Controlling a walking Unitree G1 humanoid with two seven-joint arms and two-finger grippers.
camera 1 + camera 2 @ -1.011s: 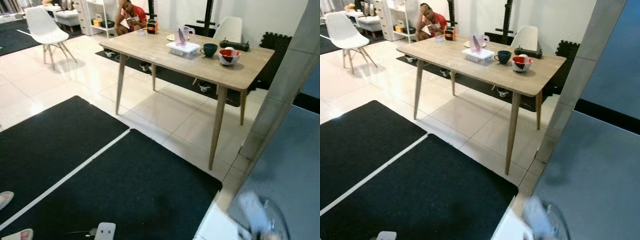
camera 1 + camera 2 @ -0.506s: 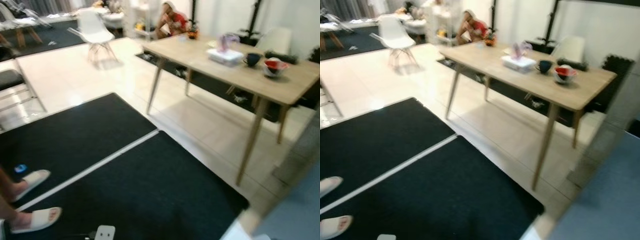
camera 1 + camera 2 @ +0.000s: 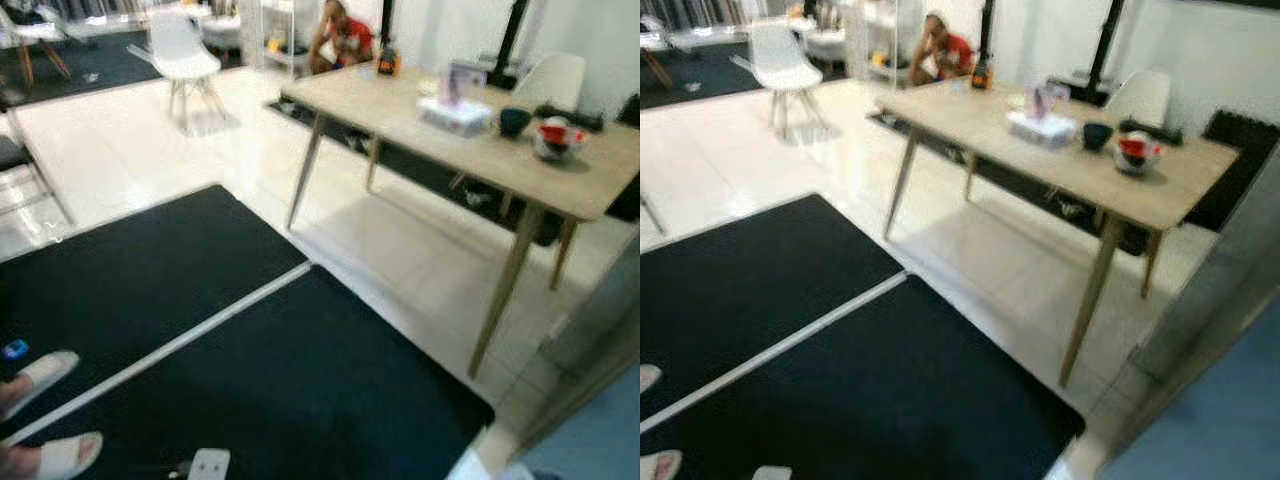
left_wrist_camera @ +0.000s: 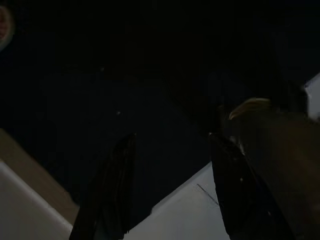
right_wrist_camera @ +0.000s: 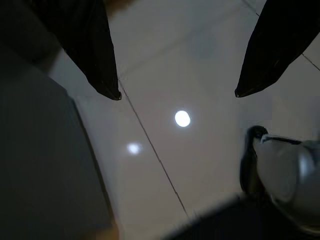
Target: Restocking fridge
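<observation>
A pale wooden table (image 3: 400, 125) stands ahead to the right. On it are a clear jug (image 3: 463, 80), a white box (image 3: 455, 112), a dark cup (image 3: 514, 121), a red and white bowl (image 3: 555, 140) and an orange bottle (image 3: 387, 62). A grey-blue fridge panel (image 3: 1210, 420) fills the lower right corner, blurred. My left gripper (image 4: 171, 136) hangs open in the dark with nothing between its fingers. Over pale floor tiles my right gripper (image 5: 177, 96) is open too, holding nothing.
Two black mats (image 3: 300, 390) cover the floor before me, with a small white object (image 3: 208, 463) at the near edge. A person's sandalled feet (image 3: 45, 370) stand at the lower left. Another person (image 3: 343, 35) sits beyond the table. White chairs (image 3: 183, 50) stand further back.
The camera has swung left, so the table sits further right and less of the fridge panel shows. Sandalled feet have come into view at the lower left.
</observation>
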